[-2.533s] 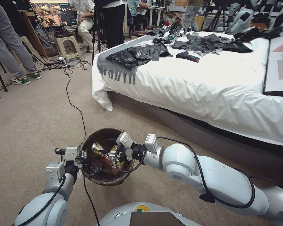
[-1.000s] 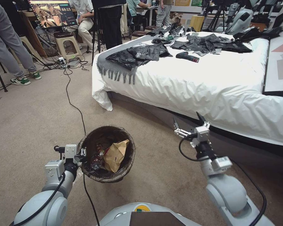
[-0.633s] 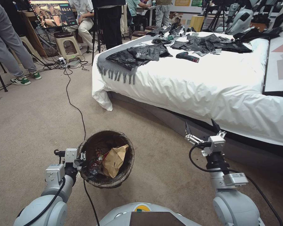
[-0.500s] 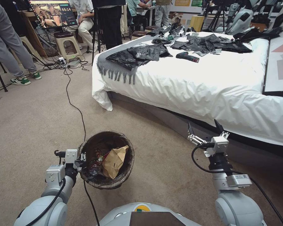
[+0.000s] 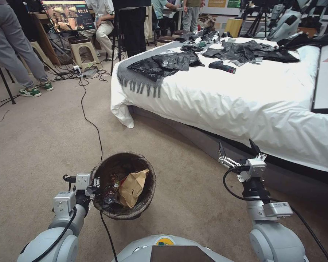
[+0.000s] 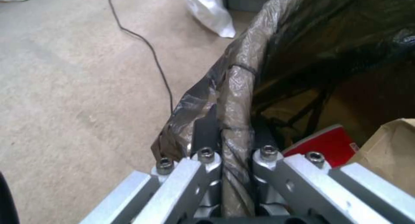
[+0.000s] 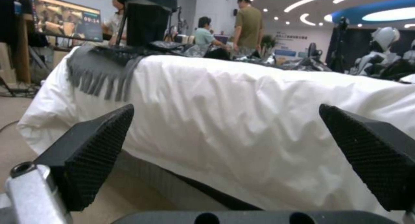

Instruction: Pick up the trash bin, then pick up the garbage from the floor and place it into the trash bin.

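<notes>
The trash bin [image 5: 151, 182], lined with a dark bag, hangs just above the carpet at my lower left. My left gripper [image 5: 93, 181] is shut on its near rim; the left wrist view shows the left gripper [image 6: 235, 133] clamping the bag-wrapped rim [image 6: 242, 58]. Garbage lies inside the bin: a tan paper bag [image 5: 133, 187], a small bottle [image 5: 109, 190] and a red-and-white piece [image 6: 330, 141]. My right gripper [image 5: 237, 146] stands open and empty, raised near the bed's side, well to the right of the bin. In the right wrist view its fingers [image 7: 95, 152] are spread wide facing the bed.
A bed with a white sheet [image 5: 226, 94] fills the right half, carrying black plastic bags [image 5: 164, 63] and a grey fringed throw [image 5: 138, 82]. A black cable [image 5: 93, 125] runs across the carpet toward the bin. People, stools and a monitor stand at the far left.
My right gripper let go of a can in the bin, drew out and swung right toward the bed, now open. The bin sank slightly. The camera shifted a little.
</notes>
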